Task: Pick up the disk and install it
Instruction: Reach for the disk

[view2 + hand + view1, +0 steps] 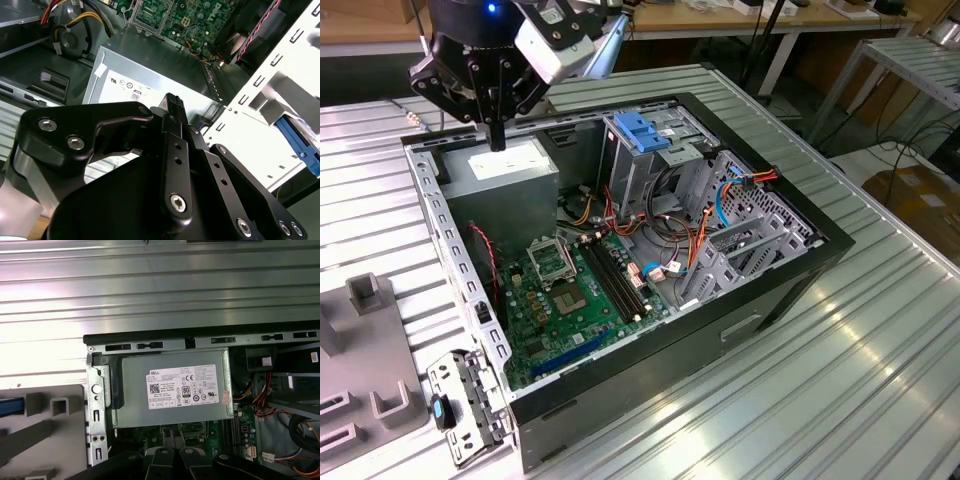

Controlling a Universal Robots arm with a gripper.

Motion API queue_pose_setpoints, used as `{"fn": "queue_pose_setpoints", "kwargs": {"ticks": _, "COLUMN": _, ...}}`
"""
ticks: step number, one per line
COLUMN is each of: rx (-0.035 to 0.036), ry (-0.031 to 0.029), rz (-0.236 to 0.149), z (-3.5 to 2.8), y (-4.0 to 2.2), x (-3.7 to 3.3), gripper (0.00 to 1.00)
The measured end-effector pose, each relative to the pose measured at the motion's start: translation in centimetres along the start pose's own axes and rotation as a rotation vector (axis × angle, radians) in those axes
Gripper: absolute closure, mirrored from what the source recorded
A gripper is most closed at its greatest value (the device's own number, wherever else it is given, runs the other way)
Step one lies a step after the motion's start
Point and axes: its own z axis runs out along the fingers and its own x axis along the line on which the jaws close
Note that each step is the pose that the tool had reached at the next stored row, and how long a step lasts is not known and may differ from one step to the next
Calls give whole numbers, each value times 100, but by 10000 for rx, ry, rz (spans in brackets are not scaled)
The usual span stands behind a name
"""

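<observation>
My gripper (497, 143) hangs over the back corner of the open computer case (800, 262), just above the grey power-supply box (505, 172). In the second wrist view its black fingertips (173, 102) are pressed together with nothing between them. Of the disk I see just a blue plastic strip (10, 407) at the picture's edge in the first wrist view, lying on the grey fixture (50, 432) outside the case. A blue piece (299, 145) also shows past the case wall in the second wrist view. The rest of the disk is cut off.
A metal drive cage with a light-blue plastic top (645, 132) stands in the case at the back. The green motherboard (570, 300) and loose cables (665, 240) lie below it. A perforated metal bracket (460, 410) rests by the case's front corner on the ribbed table (840, 390).
</observation>
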Motion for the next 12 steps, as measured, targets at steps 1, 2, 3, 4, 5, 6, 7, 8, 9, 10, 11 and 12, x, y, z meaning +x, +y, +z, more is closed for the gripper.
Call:
{"fn": "queue_pose_setpoints", "kwargs": {"ticks": 1, "rx": 0, "ry": 0, "rz": 0, "z": 0, "y": 0, "x": 3, "gripper": 89}}
{"fn": "queue_pose_setpoints", "kwargs": {"ticks": 2, "rx": 0, "ry": 0, "rz": -1, "z": 0, "y": -2, "x": 13, "gripper": 89}}
{"fn": "queue_pose_setpoints", "kwargs": {"ticks": 3, "rx": 0, "ry": 0, "rz": 0, "z": -1, "y": -2, "x": 23, "gripper": 89}}
{"fn": "queue_pose_setpoints", "kwargs": {"ticks": 4, "rx": 0, "ry": 0, "rz": 0, "z": -1, "y": -3, "x": 35, "gripper": 89}}
{"fn": "queue_pose_setpoints", "kwargs": {"ticks": 5, "rx": 0, "ry": 0, "rz": -1, "z": -1, "y": -3, "x": 44, "gripper": 89}}
{"fn": "queue_pose_setpoints", "kwargs": {"ticks": 6, "rx": 0, "ry": 0, "rz": 0, "z": -2, "y": -5, "x": 58, "gripper": 89}}
{"fn": "queue_pose_setpoints", "kwargs": {"ticks": 7, "rx": 0, "ry": 0, "rz": 1, "z": -2, "y": -5, "x": 69, "gripper": 89}}
{"fn": "queue_pose_setpoints", "kwargs": {"ticks": 8, "rx": 0, "ry": 0, "rz": 1, "z": -2, "y": -6, "x": 85, "gripper": 89}}
{"fn": "queue_pose_setpoints", "kwargs": {"ticks": 9, "rx": 0, "ry": -1, "rz": 1, "z": -3, "y": -7, "x": 97, "gripper": 89}}
{"fn": "queue_pose_setpoints", "kwargs": {"ticks": 10, "rx": 0, "ry": 0, "rz": 0, "z": -3, "y": -8, "x": 107, "gripper": 89}}
{"fn": "queue_pose_setpoints", "kwargs": {"ticks": 11, "rx": 0, "ry": -1, "rz": 1, "z": -3, "y": -7, "x": 114, "gripper": 89}}
{"fn": "queue_pose_setpoints", "kwargs": {"ticks": 12, "rx": 0, "ry": 0, "rz": 0, "z": -3, "y": -5, "x": 125, "gripper": 89}}
